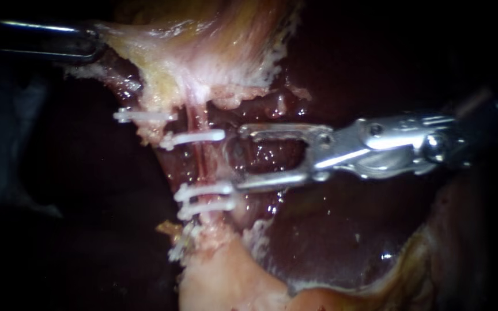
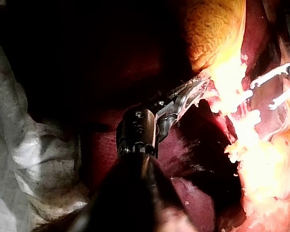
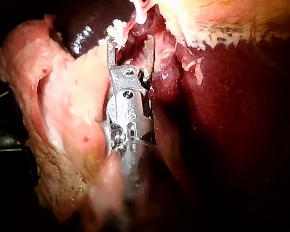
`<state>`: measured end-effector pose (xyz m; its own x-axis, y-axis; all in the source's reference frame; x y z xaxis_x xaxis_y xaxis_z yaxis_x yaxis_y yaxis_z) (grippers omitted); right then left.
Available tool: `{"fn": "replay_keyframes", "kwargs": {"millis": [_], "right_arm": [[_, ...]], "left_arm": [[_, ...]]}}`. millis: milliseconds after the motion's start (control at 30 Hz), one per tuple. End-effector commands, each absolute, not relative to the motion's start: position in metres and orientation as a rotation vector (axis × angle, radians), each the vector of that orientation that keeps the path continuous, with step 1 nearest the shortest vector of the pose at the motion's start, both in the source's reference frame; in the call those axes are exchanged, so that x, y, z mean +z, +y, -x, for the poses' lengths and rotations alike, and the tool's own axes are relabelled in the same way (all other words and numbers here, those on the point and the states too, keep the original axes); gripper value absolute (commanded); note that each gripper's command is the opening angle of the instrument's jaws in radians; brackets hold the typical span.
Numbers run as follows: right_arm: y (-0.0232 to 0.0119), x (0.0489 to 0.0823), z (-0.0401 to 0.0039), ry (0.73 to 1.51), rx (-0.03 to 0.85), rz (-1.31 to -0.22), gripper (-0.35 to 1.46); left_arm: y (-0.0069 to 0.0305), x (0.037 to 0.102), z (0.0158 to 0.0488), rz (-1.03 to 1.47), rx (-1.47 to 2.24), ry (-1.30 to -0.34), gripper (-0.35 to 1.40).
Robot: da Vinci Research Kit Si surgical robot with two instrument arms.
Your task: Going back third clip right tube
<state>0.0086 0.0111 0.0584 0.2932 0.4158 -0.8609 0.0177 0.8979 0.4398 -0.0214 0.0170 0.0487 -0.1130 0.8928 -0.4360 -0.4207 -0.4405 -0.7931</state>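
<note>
while my left instrument (image 1: pixel 92 41) is clamped on the pale tissue (image 1: pixel 174 57) well above the tube (image 1: pixel 199 164), my right instrument (image 1: pixel 240 157) lies just right of the tube, jaws apart and empty. the tube carries an upper clip (image 1: pixel 194 138) near my top jaw's tip, a lower clip (image 1: pixel 203 190) just beside my bottom jaw's tip, and a lowest clip (image 1: pixel 208 205) right under that.

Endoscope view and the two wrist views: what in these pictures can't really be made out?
1. Tube, endoscope view: pale tissue hides it above and below the clips.
2. Left instrument, endoscope view: cut off by the edge and lost in shadow.
3. Left wrist view: glare washes out the pale tissue beside the clips.
4. Right wrist view: the clip ahead of the right instrument is cut off by the edge.
</note>
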Motion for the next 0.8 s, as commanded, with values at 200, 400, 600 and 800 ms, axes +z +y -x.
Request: {"fn": "replay_keyframes", "kwargs": {"millis": [200, 400, 600, 800], "right_arm": [[0.0105, 0.0578, -0.0054, 1.261, 0.251, -0.409, 0.50], [0.0103, 0.0577, -0.0047, 1.264, 0.237, -0.404, 0.50], [0.0103, 0.0577, -0.0045, 1.264, 0.236, -0.405, 0.50], [0.0103, 0.0576, -0.0045, 1.264, 0.236, -0.405, 0.50]], "left_arm": [[0.0171, 0.0487, 0.0215, 1.166, 1.726, -0.610, -0.35], [0.0169, 0.0492, 0.0219, 1.166, 1.727, -0.605, -0.35], [0.0155, 0.0515, 0.0239, 1.177, 1.737, -0.609, -0.35], [0.0142, 0.0535, 0.0268, 1.173, 1.761, -0.633, -0.35]]}}
